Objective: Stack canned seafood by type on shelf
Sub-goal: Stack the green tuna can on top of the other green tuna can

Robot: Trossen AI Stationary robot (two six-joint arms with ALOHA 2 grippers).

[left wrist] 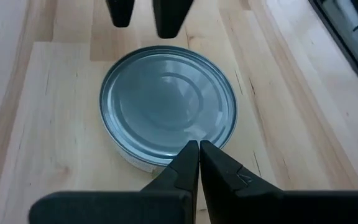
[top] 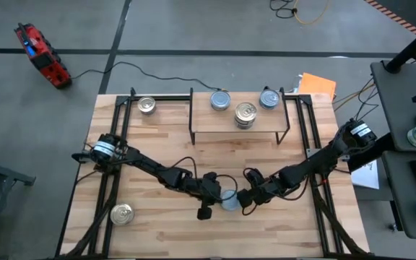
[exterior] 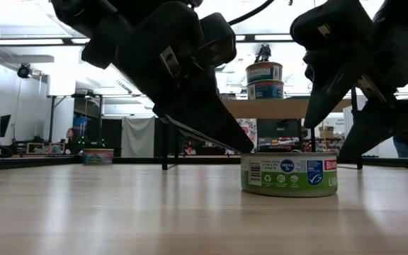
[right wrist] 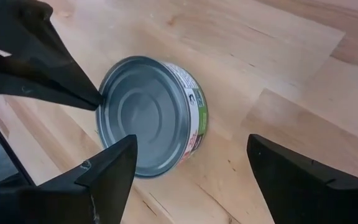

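A short tin with a pale blue top [top: 230, 201] and a green label [exterior: 289, 173] stands flat on the tabletop between both grippers. My left gripper [left wrist: 199, 147] is shut, its tips at the tin's top rim. My right gripper [right wrist: 191, 162] is open and hovers above the tin's other side, touching nothing; its fingers [left wrist: 166, 18] show beyond the tin. The shelf [top: 240, 124] at the far edge carries two blue-topped tins [top: 221, 100] [top: 269, 97] and a silver-topped stack [top: 245, 114]. My left gripper touches the tin with its shut fingertips [exterior: 246, 146] at the top rim [left wrist: 191, 140], on the side facing the table's left. The fingers slant down from the left. The tin sits upright with its base on the table.
A silver-topped tin [top: 146, 105] stands on the table left of the shelf, and another [top: 121, 214] near the front left corner. Black frame rails [top: 114, 144] run along both table sides. Bare wood [top: 280, 231] lies in front of the grippers.
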